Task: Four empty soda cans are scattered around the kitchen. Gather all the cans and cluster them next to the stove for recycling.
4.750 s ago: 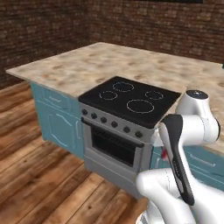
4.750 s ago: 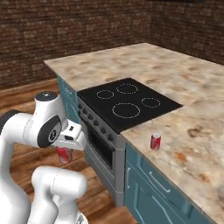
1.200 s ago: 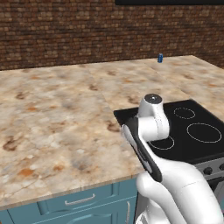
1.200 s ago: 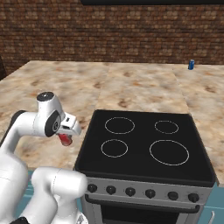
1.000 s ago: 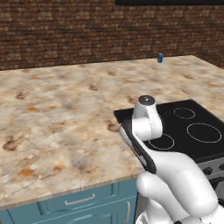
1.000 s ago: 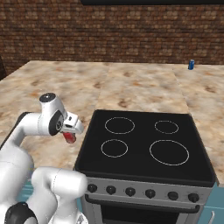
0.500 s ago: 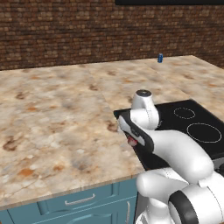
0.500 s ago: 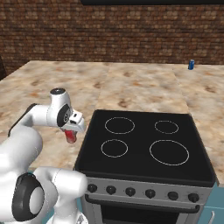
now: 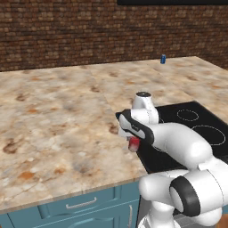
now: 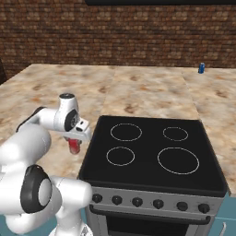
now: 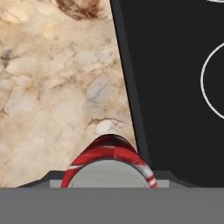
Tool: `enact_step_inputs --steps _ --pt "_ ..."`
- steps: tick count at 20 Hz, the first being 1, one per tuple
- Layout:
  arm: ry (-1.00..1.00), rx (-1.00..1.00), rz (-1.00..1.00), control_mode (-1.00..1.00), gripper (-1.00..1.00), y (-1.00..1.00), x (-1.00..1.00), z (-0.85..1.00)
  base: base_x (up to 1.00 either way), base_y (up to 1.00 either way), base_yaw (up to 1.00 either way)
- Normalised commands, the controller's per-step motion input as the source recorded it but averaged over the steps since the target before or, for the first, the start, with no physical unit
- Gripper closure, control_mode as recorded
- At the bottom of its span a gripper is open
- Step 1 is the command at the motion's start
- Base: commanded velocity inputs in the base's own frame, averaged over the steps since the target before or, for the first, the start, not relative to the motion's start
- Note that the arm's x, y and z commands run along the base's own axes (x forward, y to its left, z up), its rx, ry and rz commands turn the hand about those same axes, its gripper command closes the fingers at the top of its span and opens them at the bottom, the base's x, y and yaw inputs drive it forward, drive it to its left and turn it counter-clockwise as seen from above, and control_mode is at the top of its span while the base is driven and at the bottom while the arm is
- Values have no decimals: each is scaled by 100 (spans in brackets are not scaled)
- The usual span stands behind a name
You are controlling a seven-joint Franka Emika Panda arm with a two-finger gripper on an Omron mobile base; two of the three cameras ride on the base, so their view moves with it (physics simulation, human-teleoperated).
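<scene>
A red soda can (image 9: 133, 144) (image 10: 73, 146) hangs upright from my gripper (image 9: 132, 139) (image 10: 75, 141), which is shut on it. The can is low over the beige stone counter, just beside the left edge of the stove (image 9: 196, 130) (image 10: 152, 152). Whether it touches the counter I cannot tell. In the hand view the can's red and white side and silver end (image 11: 109, 161) sit at the bottom, with the stove's black glass (image 11: 175, 87) to the right. A blue soda can (image 9: 163, 59) (image 10: 201, 68) stands far off at the counter's back edge.
The stone counter (image 9: 58, 116) (image 10: 143, 87) wraps around the stove on the left and behind it. A brick wall (image 10: 138, 32) rises beyond. Teal drawers (image 9: 80, 205) run under the counter's front edge. The stove's knobs (image 10: 147, 203) line its front panel.
The base drove round to the stove's front earlier. In the last second the arm has reached forward and down, carrying the red can closer to the stove's left edge.
</scene>
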Motion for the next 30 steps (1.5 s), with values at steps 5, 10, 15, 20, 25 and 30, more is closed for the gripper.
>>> enact_step_inputs --steps 5,10,15,20,25,30 --pt "-4 -1 0 -100 100 23 0 -44 0 0 0" --pt "0 -1 -1 -100 100 4 0 -52 0 0 0" --pt "0 -1 -1 -100 100 0 0 -31 0 0 0" --pt "0 0 0 -100 100 0 0 0 0 0 0" --pt "0 0 0 -100 -100 0 0 0 0 0 0" --pt "0 0 0 -100 -100 0 0 0 0 0 0"
